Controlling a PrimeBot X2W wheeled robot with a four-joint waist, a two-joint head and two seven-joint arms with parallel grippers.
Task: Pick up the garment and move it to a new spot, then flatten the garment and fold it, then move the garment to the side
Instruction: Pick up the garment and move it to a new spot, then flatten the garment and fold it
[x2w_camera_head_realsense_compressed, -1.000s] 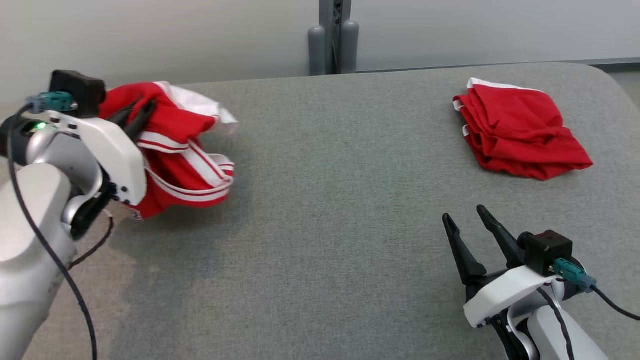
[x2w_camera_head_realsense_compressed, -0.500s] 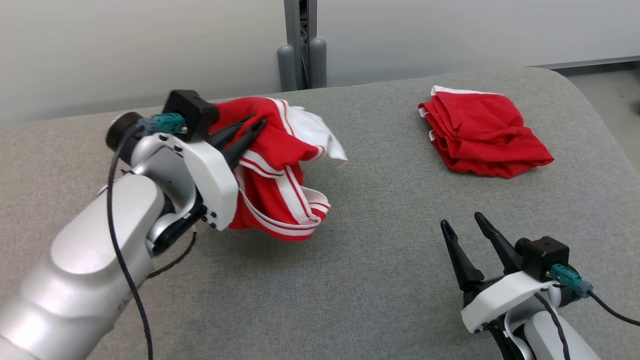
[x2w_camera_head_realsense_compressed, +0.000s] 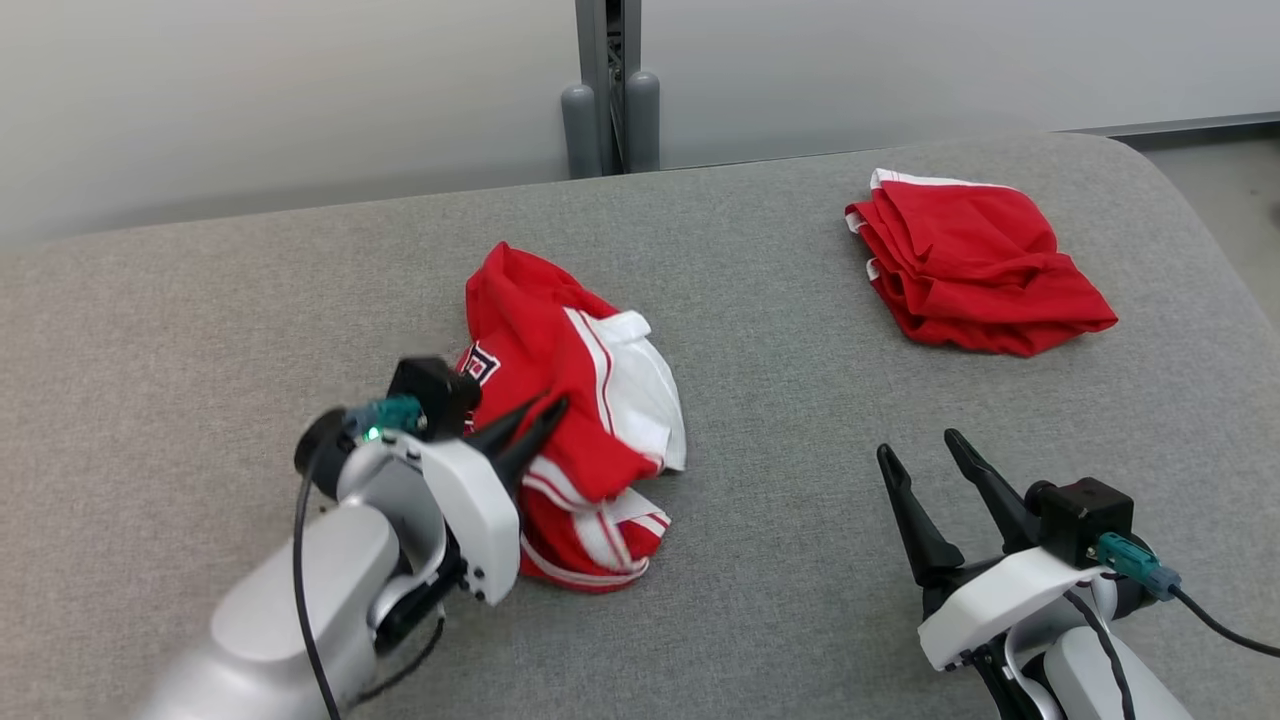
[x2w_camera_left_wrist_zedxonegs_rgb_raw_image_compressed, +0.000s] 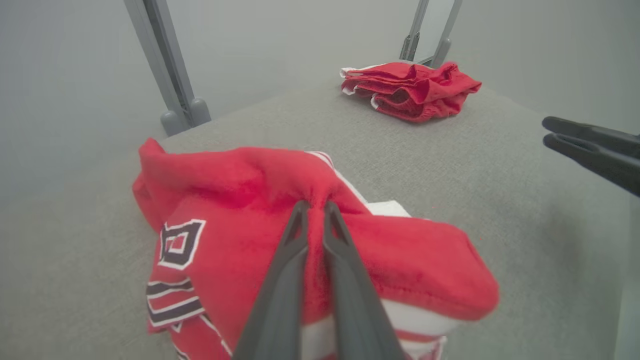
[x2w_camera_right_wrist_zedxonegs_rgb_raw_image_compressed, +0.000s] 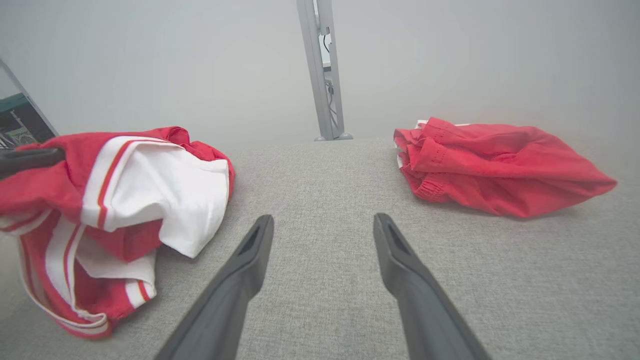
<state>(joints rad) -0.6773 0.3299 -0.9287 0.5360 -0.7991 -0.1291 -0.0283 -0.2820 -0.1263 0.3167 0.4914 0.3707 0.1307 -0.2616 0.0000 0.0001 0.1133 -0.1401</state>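
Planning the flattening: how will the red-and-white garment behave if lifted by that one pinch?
Likely floppy: the red-and-white garment bunches in folds around the shut left gripper. Probably light: thin cloth. Loose ends would likely hang and drag.

We see even, diffuse lighting and soft shadows beneath the garment (x2w_camera_head_realsense_compressed: 540, 330). Both wrist views look hazy, with bent edges; the head view is sharp.
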